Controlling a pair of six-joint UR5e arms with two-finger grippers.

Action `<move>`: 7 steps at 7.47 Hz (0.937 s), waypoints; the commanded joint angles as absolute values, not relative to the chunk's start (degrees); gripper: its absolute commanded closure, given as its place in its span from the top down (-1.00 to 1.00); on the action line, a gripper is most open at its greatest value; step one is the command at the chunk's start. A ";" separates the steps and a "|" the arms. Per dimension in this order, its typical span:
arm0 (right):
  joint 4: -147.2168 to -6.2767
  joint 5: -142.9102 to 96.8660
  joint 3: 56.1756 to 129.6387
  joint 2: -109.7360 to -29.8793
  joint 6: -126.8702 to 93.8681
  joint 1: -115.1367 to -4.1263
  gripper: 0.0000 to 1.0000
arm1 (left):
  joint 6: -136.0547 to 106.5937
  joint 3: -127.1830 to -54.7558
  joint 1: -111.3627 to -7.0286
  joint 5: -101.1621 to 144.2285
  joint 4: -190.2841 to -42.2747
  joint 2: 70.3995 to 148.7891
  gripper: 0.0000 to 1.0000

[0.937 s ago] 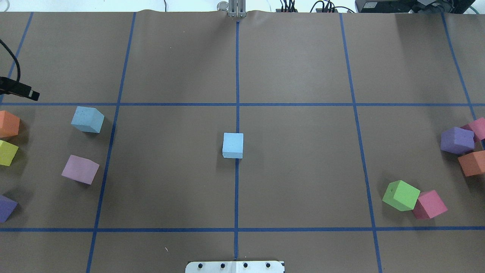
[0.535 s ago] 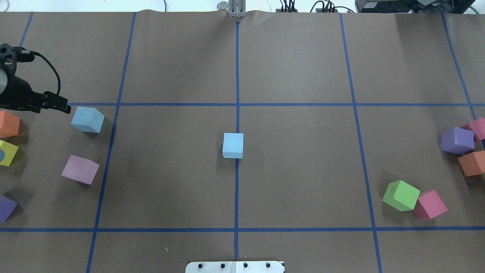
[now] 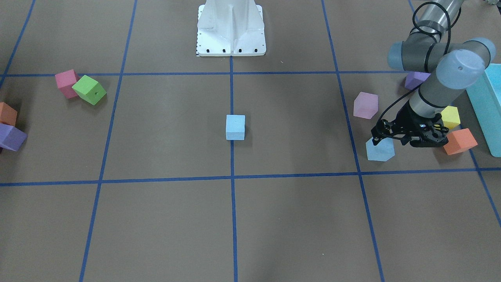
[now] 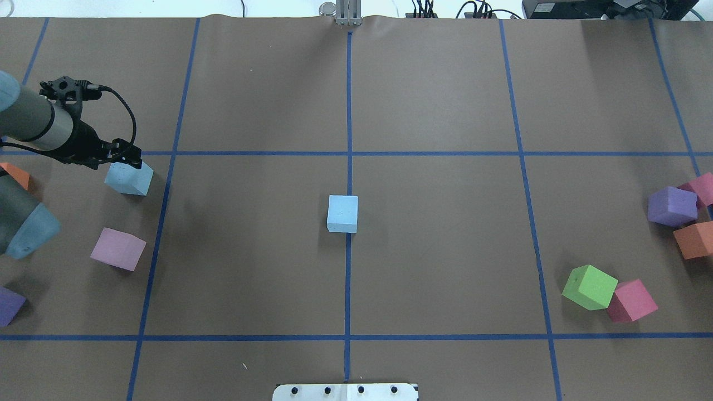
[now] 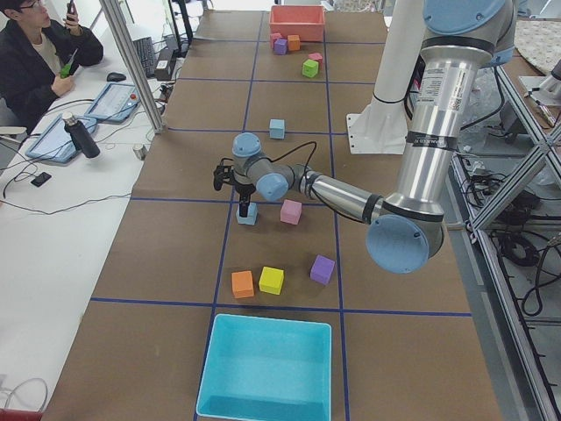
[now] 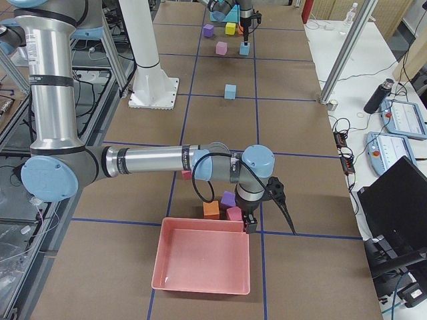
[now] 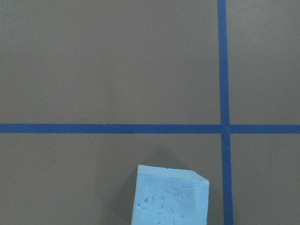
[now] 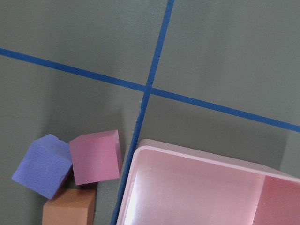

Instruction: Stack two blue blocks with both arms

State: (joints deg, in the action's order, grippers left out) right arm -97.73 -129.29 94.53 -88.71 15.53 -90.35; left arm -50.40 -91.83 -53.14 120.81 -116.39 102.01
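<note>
One blue block [image 4: 342,213] sits on the centre line of the table; it also shows in the front view [image 3: 235,127]. The other blue block [image 4: 131,179] lies at the left, and fills the bottom of the left wrist view [image 7: 171,197]. My left gripper [image 4: 132,161] points down just above this block's far edge, apart from it; in the front view [image 3: 375,136] its jaws look open and empty. My right gripper [image 6: 251,227] shows only in the right side view, low beside a pink tray [image 6: 200,260]; I cannot tell if it is open or shut.
A lilac cube [image 4: 118,249], an orange cube [image 3: 460,141], a yellow cube [image 3: 450,116] and a turquoise box [image 3: 487,105] surround the left block. Green [image 4: 589,287] and pink [image 4: 631,301] cubes lie right. Pink [image 8: 96,157], purple [image 8: 41,166] and orange [image 8: 70,206] cubes lie near the tray.
My left arm has swung in from the left edge toward the right, bringing its gripper over the left blue block. The blocks have not moved.
</note>
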 commanded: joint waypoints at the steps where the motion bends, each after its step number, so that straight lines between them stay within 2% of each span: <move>1: -97.73 -129.29 94.48 -88.68 15.38 -90.35 1.00 | -48.09 -86.94 -52.47 120.59 -121.71 103.01 0.97; 4: -97.73 -129.29 94.48 -88.77 15.38 -90.35 1.00 | -48.16 -86.75 -48.79 119.36 -121.82 103.01 0.96; 5: -97.73 -129.29 94.48 -88.68 15.38 -90.35 1.00 | -48.08 -86.84 -48.78 119.36 -121.73 103.01 0.43; 6: -97.73 -129.29 94.48 -88.68 15.29 -90.35 1.00 | -47.99 -86.84 -48.78 119.36 -121.73 102.92 -0.52; 7: -97.73 -129.37 94.48 -88.68 15.21 -90.35 1.00 | -48.08 -87.10 -48.78 119.44 -121.73 103.01 -1.00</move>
